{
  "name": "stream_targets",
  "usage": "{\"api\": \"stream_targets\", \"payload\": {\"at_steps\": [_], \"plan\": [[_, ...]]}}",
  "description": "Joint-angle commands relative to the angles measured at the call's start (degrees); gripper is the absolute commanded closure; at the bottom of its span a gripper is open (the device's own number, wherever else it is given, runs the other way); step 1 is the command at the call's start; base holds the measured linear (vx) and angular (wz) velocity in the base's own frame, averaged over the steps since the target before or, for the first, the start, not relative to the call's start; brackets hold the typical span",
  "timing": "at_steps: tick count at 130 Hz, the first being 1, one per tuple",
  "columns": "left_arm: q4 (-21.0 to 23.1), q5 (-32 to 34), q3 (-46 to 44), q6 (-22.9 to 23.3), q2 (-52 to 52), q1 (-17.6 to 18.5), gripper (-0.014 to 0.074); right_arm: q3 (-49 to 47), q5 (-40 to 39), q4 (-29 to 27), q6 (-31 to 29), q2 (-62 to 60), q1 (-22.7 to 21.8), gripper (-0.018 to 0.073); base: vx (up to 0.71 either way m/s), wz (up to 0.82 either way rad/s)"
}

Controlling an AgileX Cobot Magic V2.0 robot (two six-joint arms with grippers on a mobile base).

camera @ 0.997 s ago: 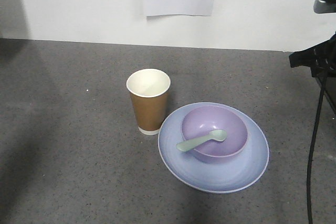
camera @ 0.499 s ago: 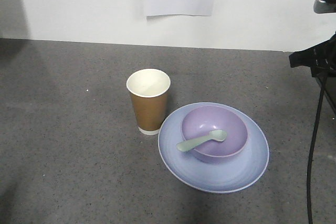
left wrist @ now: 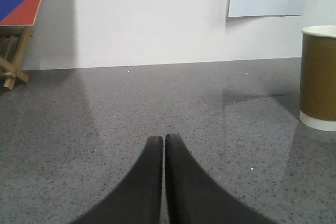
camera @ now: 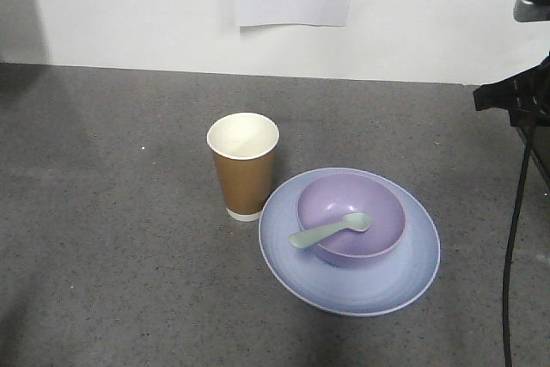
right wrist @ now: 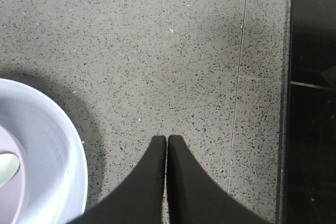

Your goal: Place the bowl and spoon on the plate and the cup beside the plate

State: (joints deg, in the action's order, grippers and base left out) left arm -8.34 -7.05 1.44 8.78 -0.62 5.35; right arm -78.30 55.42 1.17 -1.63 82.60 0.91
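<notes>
- Layout looks pretty much finished: the bowl (camera: 351, 217) sits on the plate (camera: 292, 257), a bit toward the back of it, and the spoon (camera: 329, 229) lies in the bowl with its handle poking out over the near-left rim.
- The cup (camera: 244, 165) stands upright on the worktop (camera: 103, 212) just left of the plate, its base right beside the plate's edge; can't tell if they actually touch.
- Left pincer (left wrist: 164, 141) is closed on nothing, tips pressed together, hanging low over bare worktop with the cup off to its right.
- Right pincer (right wrist: 166, 141) is likewise closed and empty, over the worktop just right of the plate rim (right wrist: 79, 166).
- So the step in hand reads as the wrap-up, both arms already clear of the dishes.
- Next move probably calls for nothing fancy: pull away without clipping the plate or tipping the cup.
</notes>
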Motion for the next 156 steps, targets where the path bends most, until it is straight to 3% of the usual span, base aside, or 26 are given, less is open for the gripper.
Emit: {"api": "stream_targets", "payload": {"at_steps": [1, 58, 75, 156], "plan": [[1.1, 4.3, 0.7, 0.6, -1.0, 0.0, 0.0604, -1.8, -2.5, 0.4, 0.1, -2.0, -0.3, 0.0565, 0.00, 0.00], [3.1, 4.2, 0.7, 0.3, -1.0, 0.0, 0.0604, -1.8, -2.5, 0.4, 0.1, -2.0, -0.3, 0.0565, 0.00, 0.00], [6.1, 4.2, 0.7, -3.1, -1.0, 0.0, 0.0604, -1.8, -2.5, 0.4, 0.1, -2.0, -0.3, 0.0565, 0.00, 0.00], [6.0, 4.1, 0.6, -3.5, -0.9, 0.0, 0.0604, -1.8, -2.5, 0.4, 0.1, -2.0, -0.3, 0.0565, 0.00, 0.00]]}}
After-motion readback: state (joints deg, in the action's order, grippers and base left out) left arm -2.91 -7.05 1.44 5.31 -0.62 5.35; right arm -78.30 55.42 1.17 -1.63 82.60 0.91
